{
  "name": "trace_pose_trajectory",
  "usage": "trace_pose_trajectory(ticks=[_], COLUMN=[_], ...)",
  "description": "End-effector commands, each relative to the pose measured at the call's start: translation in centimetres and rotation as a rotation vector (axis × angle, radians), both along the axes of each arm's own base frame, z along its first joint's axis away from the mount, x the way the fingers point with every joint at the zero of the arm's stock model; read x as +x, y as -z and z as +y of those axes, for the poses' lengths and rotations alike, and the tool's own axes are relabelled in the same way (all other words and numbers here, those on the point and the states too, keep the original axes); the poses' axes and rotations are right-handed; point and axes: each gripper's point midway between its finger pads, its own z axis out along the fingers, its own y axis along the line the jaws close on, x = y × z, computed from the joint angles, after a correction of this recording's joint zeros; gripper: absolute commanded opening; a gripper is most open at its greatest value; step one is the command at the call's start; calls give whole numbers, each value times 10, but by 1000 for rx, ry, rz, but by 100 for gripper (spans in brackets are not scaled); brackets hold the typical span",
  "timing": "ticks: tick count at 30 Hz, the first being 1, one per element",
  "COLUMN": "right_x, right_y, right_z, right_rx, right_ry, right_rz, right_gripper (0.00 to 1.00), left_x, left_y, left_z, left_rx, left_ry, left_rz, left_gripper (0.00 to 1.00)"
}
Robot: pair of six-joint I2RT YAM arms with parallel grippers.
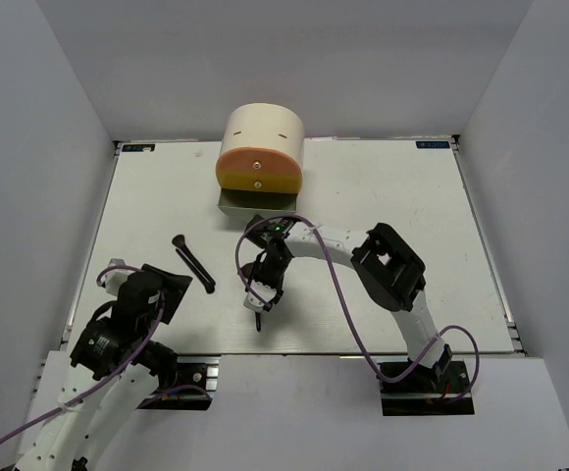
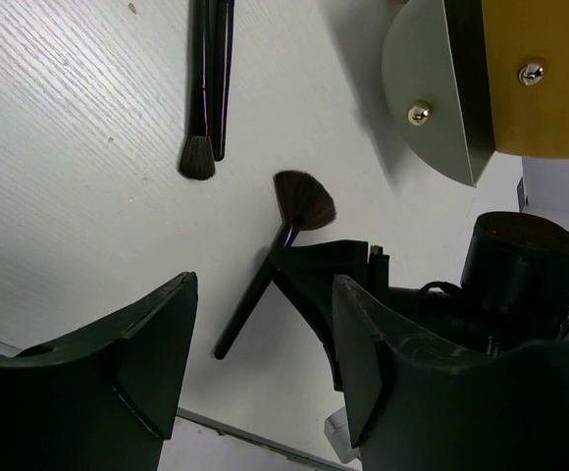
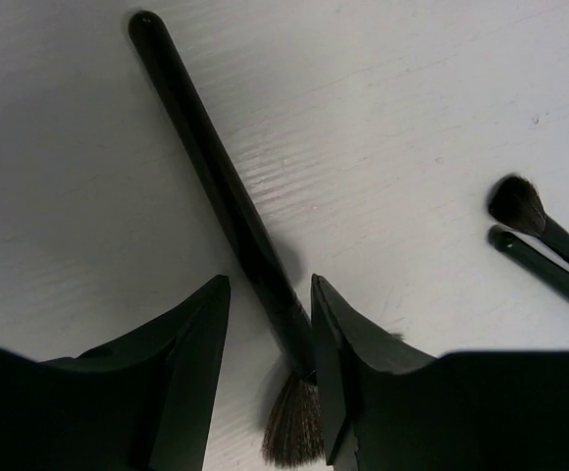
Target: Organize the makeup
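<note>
A black fan brush [image 3: 216, 177] lies flat on the white table between the open jaws of my right gripper [image 3: 270, 285]. Its handle lies close against the right finger [image 3: 334, 334], and its bristles [image 3: 294, 427] point toward the wrist. In the top view this gripper [image 1: 263, 302] points down at the table's front middle. The left wrist view shows the fan brush [image 2: 265, 270] too. Two thin black brushes [image 1: 194, 260] lie side by side to the left, but on the right in the right wrist view [image 3: 549, 250]. My left gripper [image 1: 162, 289] is open and empty above the table [image 2: 260, 285]. The tubes, bottle and lipsticks are out of view.
The round cream box [image 1: 262, 132] with its orange front [image 1: 259, 172] stands at the back middle. A grey drawer [image 1: 255, 204] sticks out at its foot, just behind my right gripper. Grey walls close in the table on three sides.
</note>
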Motion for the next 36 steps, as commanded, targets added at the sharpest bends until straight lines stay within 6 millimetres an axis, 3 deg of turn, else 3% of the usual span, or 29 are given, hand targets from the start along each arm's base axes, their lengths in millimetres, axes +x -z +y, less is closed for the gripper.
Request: trace_pose_trajectory(ticks=[1, 7, 16, 20, 25, 30, 33, 36], right_x=[-3, -8, -18, -21, -22, -30, -25, -11], right_y=[8, 24, 42, 47, 50, 39, 17, -16], right_z=[-5, -34, -57, -74, -85, -84, -79, -72], right_rx=[-10, -137, -246, -319, -398, -418, -379, -300], right_ry=[-210, -343, -424, -391, -189, 40, 205, 386], right_rz=[-81, -86, -72, -41, 24, 152, 246, 333], right_gripper=[45, 41, 40, 37, 26, 9, 0, 0], left_x=[-2, -3, -8, -7, -4, -1, 1, 2], left_y=[5, 5, 4, 6, 12, 17, 17, 21], left_z=[4, 3, 4, 2, -2, -6, -8, -8], left_rx=[1, -7, -31, -34, -45, -47, -45, -38], left_ry=[-26, -27, -36, -35, -21, -13, -4, -6], left_rz=[11, 17, 23, 30, 35, 38, 37, 44], left_gripper=[67, 67, 67, 67, 67, 67, 67, 67])
